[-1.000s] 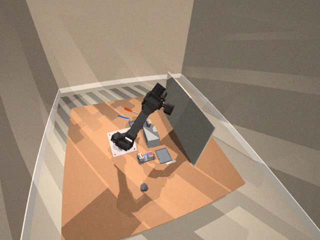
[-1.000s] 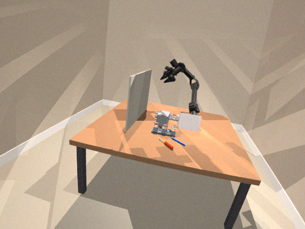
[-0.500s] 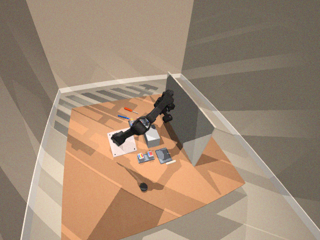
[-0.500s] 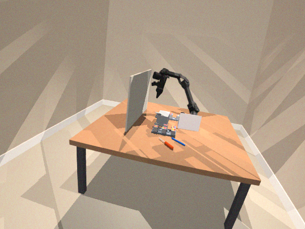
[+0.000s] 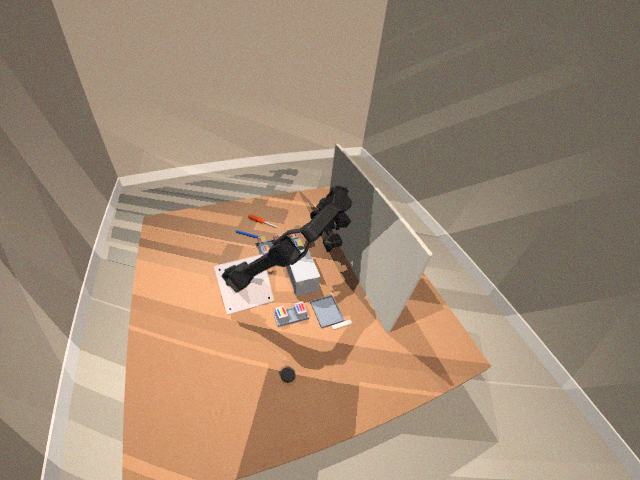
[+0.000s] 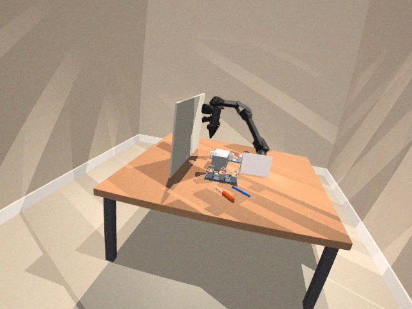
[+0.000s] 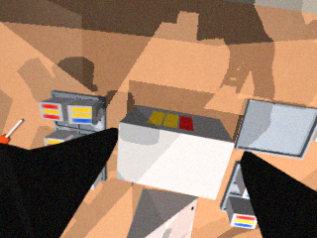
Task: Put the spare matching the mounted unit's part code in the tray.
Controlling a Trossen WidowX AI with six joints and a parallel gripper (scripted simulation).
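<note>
Wooden table [image 5: 196, 361] [image 6: 282, 199], shadow-streaked; beige walls, pale skirting. Unit [image 5: 305, 276] [image 6: 220, 159] [image 7: 173, 159] mid-table, code bars yellow, yellow, red. Tray [image 5: 326, 311] [image 7: 277, 128] beside it, bare. Gripper [image 6: 210, 135] [image 7: 178, 145] fingers wide apart, nothing between.

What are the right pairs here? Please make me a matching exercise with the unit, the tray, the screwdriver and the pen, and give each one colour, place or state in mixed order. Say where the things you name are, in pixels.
1. unit [image 5: 307, 281] [image 6: 219, 161] [image 7: 173, 159]
2. tray [image 5: 326, 311] [image 7: 277, 128]
3. screwdriver [image 5: 255, 219] [image 6: 228, 196] [image 7: 3, 140]
4. pen [image 5: 247, 234] [image 6: 241, 191]

A. blue all along
B. with two yellow marks and one red
C. grey, with nothing in it
D. red-orange handle

Right pairs: 1-B, 2-C, 3-D, 4-A
</note>
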